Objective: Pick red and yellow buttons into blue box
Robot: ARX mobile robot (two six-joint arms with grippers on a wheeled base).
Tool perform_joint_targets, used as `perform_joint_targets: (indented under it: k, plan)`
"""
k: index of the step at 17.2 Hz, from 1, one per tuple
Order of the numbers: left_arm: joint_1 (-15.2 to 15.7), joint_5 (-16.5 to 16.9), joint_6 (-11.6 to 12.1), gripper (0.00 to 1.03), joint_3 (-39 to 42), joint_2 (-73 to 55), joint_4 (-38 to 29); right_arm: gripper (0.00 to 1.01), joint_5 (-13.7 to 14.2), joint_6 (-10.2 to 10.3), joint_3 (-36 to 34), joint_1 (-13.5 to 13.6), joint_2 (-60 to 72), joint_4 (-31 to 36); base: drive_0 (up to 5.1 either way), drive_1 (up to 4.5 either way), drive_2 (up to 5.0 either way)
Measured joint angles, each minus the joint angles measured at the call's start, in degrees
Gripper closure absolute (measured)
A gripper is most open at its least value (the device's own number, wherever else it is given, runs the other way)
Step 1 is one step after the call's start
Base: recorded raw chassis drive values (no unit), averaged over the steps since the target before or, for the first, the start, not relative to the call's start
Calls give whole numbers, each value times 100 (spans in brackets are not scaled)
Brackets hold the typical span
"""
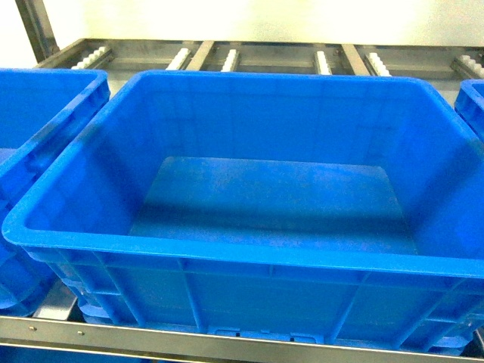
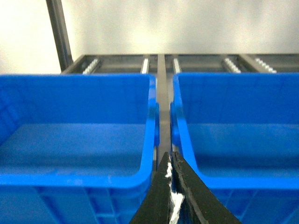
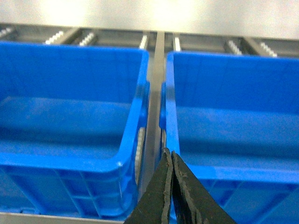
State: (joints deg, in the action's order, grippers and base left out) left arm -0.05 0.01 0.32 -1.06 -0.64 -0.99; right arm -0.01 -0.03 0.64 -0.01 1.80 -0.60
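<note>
- Head: blue box [image 1: 249, 249] fills centre frame, interior bare, sitting on a roller rack [image 1: 227, 57]. More blue crates flank it at 9 o'clock [image 1: 38, 121] and 3 o'clock [image 1: 473, 98]. No red or yellow buttons visible; neither arm in frame.
- Left wrist: left pincer [image 2: 172, 186] at 6 o'clock, tips pressed together, holding nothing. It points at the gap between two crates; the one at 3 o'clock is probably the blue box.
- Right wrist: right pincer [image 3: 171, 182] at 6 o'clock, also closed and empty, aimed at the gap between two crates.
- Risk: buttons out of view, so their location is unknown. Three near-identical crates in a row, so a drop into the wrong one is easy. Tall walls and rims could catch a pincer on entry.
</note>
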Motion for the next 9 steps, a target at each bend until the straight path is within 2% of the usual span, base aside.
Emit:
perform_joint_targets:
  k: [1,9]
  plan:
    - [0,-17,-2,101,17,7,101,99,-4,0,2,0,-170,149,0,0,0]
    - [0,-4,-2,101,22,7,122,99,0,0,-2,0,-157,37,0,0,0]
